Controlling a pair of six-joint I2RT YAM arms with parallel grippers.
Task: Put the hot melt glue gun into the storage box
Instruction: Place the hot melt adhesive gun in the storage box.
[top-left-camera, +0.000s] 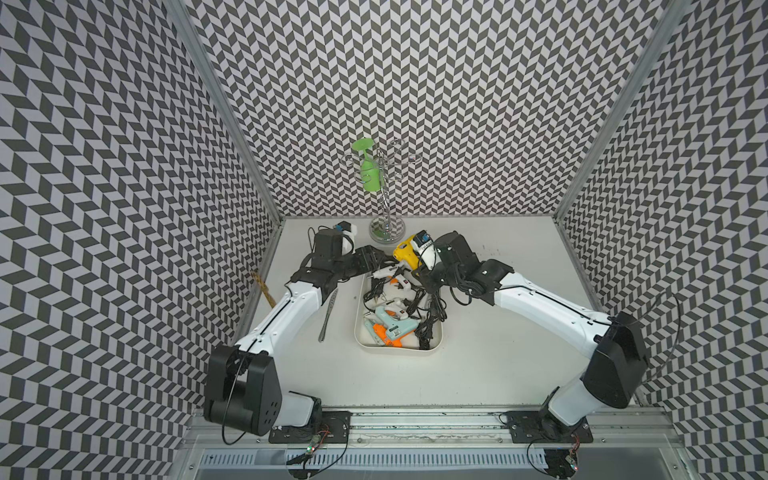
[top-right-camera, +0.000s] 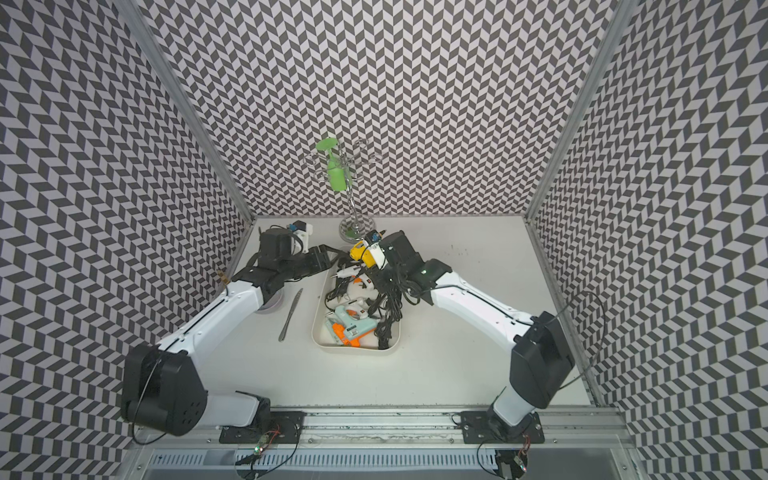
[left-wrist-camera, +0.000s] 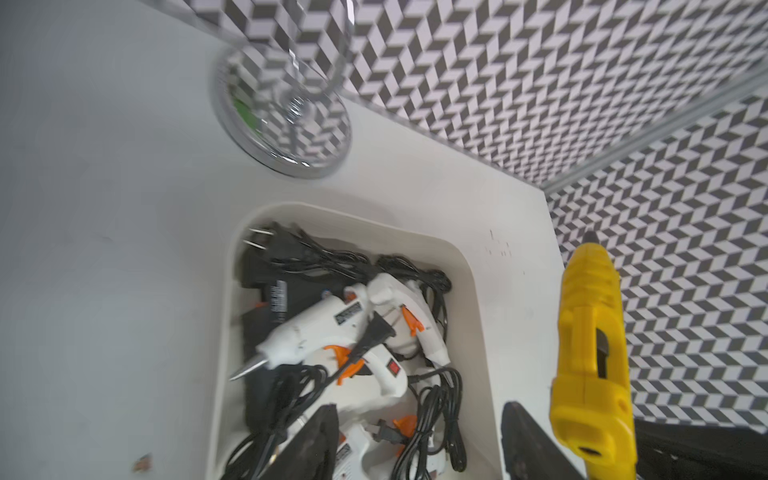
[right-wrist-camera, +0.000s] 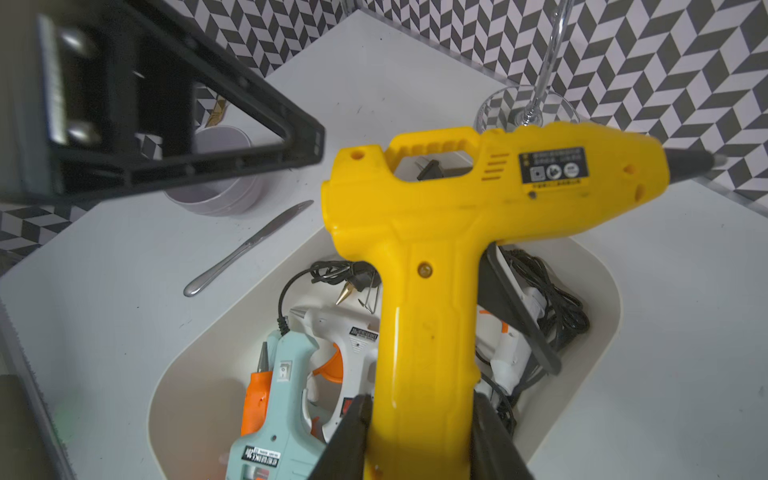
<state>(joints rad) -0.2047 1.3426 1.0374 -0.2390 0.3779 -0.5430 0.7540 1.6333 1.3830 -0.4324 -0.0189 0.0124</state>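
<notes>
Black cords (top-left-camera: 432, 307) are tangled in the storage box (top-left-camera: 358, 328). In both top views the box's far end is covered by the two grippers. A pale round container (right-wrist-camera: 216, 183) on the left is largely hidden under the left arm, and the left wrist view is slightly blurred.

The box is a smooth cream-white plastic tray with rounded corners and low walls, set mid-table. White glue guns (left-wrist-camera: 316, 328) with orange triggers, a pale blue glue gun (top-left-camera: 392, 322) and an orange glue gun (top-left-camera: 384, 334) are laid inside. A steel table knife (top-left-camera: 328, 316) is laid just left of the box. A chrome stand (top-left-camera: 386, 230) hung with a green cup (top-left-camera: 371, 174) is placed beyond it.

The yellow glue gun (right-wrist-camera: 436, 216), made of glossy moulded plastic with a dark nozzle, is held in the air above the box's far end, nozzle pointed toward the far wall. Its handle is pinched between the fingers of the right gripper (right-wrist-camera: 419, 419). The left gripper (left-wrist-camera: 420, 409) is spread wide with nothing held, over the box's far end, near the gun but apart from it.
</notes>
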